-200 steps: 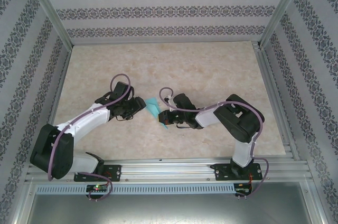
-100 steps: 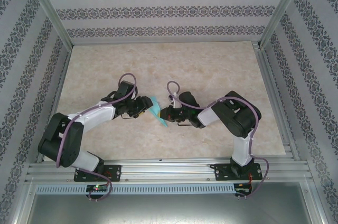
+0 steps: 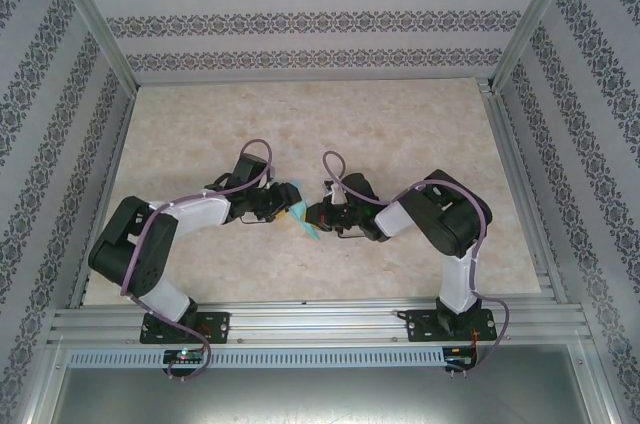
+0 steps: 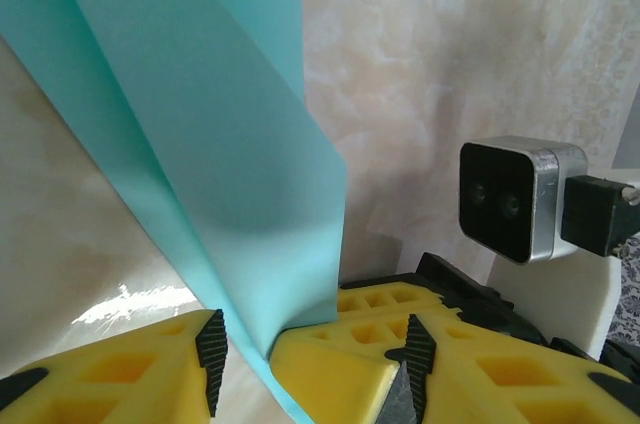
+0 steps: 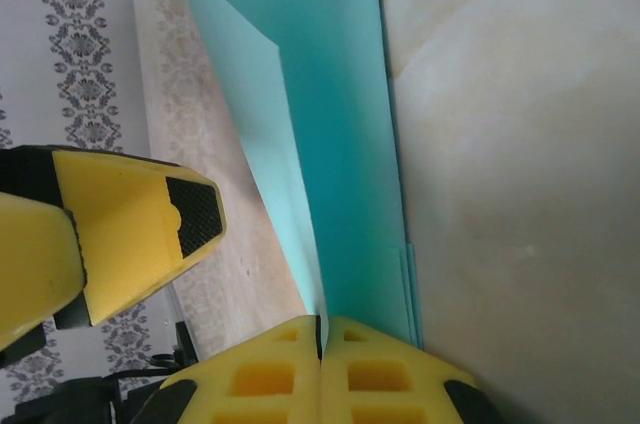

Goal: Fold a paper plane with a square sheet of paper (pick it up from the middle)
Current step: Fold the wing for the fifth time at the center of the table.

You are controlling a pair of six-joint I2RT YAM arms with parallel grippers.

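The sheet of paper (image 3: pixel 309 232) is turquoise and folded into long narrow layers, held on edge above the table between the two grippers. My right gripper (image 5: pixel 322 329) is shut on the paper's (image 5: pixel 340 144) lower end, its yellow fingers pressed together. My left gripper (image 4: pixel 312 354) is open, and its black pads (image 4: pixel 210 359) straddle the paper (image 4: pixel 230 144) and the right gripper's yellow fingertips (image 4: pixel 330 369). In the top view the left gripper (image 3: pixel 284 207) and right gripper (image 3: pixel 314 216) meet nose to nose at mid-table.
The beige marbled table (image 3: pixel 400 124) spreads around the arms, walled by patterned panels (image 3: pixel 300 24) and aluminium rails (image 3: pixel 320 319). The right wrist camera (image 4: pixel 510 199) sits close in front of the left gripper.
The left arm has swung right and its gripper has closed in around the paper, jaws narrowing a little. The right gripper has kept its grip and shifted slightly up-table.
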